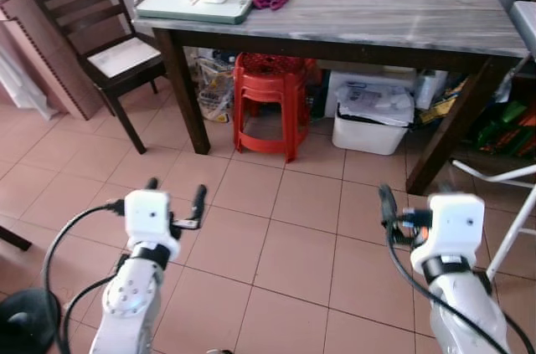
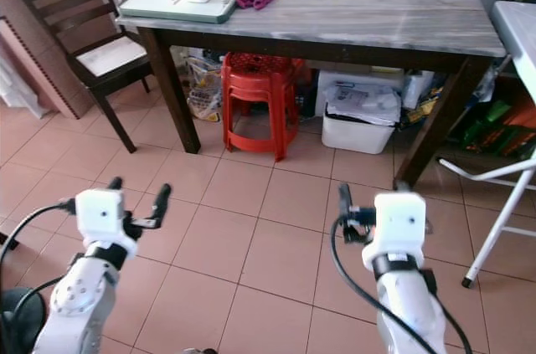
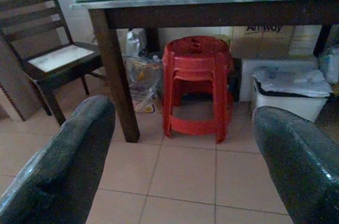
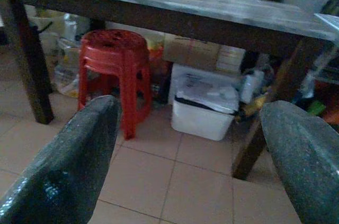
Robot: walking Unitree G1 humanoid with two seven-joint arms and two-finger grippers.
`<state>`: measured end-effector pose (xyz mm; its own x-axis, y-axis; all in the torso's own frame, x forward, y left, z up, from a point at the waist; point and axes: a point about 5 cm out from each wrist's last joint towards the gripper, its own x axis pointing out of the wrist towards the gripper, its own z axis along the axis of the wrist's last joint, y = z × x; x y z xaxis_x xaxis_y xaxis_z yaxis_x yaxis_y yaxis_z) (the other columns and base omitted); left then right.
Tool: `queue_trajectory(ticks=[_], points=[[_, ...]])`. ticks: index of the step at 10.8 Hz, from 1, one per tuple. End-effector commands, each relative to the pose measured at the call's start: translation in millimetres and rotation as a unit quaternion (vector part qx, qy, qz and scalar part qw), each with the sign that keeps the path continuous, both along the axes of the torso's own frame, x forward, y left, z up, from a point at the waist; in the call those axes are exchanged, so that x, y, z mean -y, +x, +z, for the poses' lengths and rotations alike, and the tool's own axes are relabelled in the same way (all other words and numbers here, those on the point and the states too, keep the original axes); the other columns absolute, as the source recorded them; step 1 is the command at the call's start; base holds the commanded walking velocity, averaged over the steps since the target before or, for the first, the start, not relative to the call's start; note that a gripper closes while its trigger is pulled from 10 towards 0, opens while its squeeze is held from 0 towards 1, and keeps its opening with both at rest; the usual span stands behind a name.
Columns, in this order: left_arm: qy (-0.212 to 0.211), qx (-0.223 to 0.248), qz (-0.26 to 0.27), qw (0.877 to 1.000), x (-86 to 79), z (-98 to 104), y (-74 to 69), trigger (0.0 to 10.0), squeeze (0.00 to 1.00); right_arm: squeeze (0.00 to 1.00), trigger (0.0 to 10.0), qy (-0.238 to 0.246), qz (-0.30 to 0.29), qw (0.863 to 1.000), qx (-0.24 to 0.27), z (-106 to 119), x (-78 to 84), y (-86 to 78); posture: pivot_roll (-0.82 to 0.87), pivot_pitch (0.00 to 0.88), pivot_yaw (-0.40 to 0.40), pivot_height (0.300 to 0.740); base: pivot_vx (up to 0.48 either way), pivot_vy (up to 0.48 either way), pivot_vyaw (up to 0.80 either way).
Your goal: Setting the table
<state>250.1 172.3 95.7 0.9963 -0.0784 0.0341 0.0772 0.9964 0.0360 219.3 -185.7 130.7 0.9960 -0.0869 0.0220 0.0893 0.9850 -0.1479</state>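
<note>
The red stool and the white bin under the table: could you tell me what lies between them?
Something dark stands between the red stool and white bin; wrist views show cardboard boxes set back.

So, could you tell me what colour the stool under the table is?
Red stool, clearest in the left wrist view.

Head stereo pair: high vantage, facing forward and down across tiled floor [image 1: 285, 245] toward the grey-topped table [image 1: 402, 15], seen from well back; the right eye shows the same scene shifted slightly. Left wrist camera: at about table-top height, looking along its own fingers [image 3: 58, 166] at the red stool [image 3: 197, 83] and dark chair [image 3: 50, 60]. Right wrist camera: at a similar height, facing the table's underside and white bin [image 4: 204, 110]. All four share the stool and table edge.
</note>
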Motion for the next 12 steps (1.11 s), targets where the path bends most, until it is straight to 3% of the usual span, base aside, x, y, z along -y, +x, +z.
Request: queue_trajectory(ticks=[1, 5, 9, 12], points=[[0.003, -0.007, -0.002, 1.0, -5.1, -4.8, -1.2, 10.0, 0.0, 0.0, 10.0, 0.005, -0.012, 1.0, 0.01, 3.3, -0.5, -3.0, -0.06, 0.083, 0.06, 0.74, 0.0, 0.0, 0.0], [0.001, 0.006, -0.042, 0.999, 14.3, 1.7, 7.4, 10.0, 0.0, 0.0, 10.0, 0.004, 0.009, 1.0, 0.012, 2.7, -8.6, 4.0, -0.07, 0.087, 0.069, 0.74, 0.0, 0.0, -0.62], [-0.003, 0.002, -0.05, 0.999, 18.5, 2.2, 5.1, 10.0, 0.0, 0.0, 10.0, -0.001, 0.031, 0.999, 0.004, 1.8, -11.0, 3.3, -0.06, 0.096, 0.068, 0.74, 0.0, -0.351, 0.0], [0.0, -0.002, -0.055, 0.998, 17.6, 1.9, 7.6, 10.0, 0.0, 0.0, 10.0, -0.007, 0.027, 1.0, -0.003, 1.1, 0.2, 3.4, -0.06, 0.101, 0.077, 0.74, 0.0, -0.454, 0.0]])
